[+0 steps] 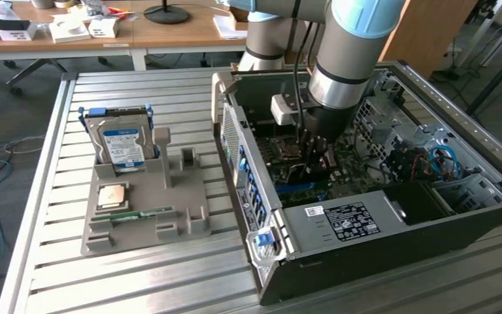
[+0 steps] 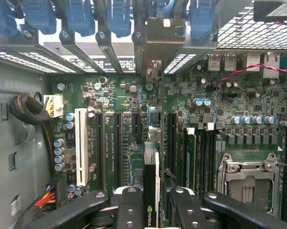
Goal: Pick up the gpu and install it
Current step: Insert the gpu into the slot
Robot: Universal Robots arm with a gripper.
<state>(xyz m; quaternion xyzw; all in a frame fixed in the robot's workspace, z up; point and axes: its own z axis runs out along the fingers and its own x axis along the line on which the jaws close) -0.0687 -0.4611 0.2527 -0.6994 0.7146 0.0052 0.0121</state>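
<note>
The arm reaches down into the open computer case (image 1: 347, 268), which lies on its side on the slatted metal table (image 1: 68, 288), and the gripper (image 1: 317, 156) is low inside it, just above the motherboard (image 1: 355, 171). In the wrist view the gripper (image 2: 151, 207) is closed on the gpu (image 2: 151, 174): the two black fingers (image 2: 129, 210) press against either face of the card, which is seen edge-on, standing upright between them with a small green logo on its upper edge. The card runs away from the gripper across the motherboard (image 2: 124, 95), in line with the long black expansion slots (image 2: 118, 143) beside the white slot (image 2: 81, 145), and its far end points at the silver bracket (image 2: 158, 38) at the rear wall of the case, between the blue slot latches (image 2: 117, 16). Whether its lower edge is already down in a slot cannot be told. On the other side of the card sit a memory stick (image 2: 190, 157) standing in its socket and the empty processor socket (image 2: 248, 183). On the exterior view's left, well apart from the case, a grey holder (image 1: 168, 203) stands on the table with a hard drive (image 1: 125, 145) upright in blue rails at its back, a small square chip (image 1: 113, 195) and a narrow green memory stick (image 1: 133, 214) lying towards its front
</note>
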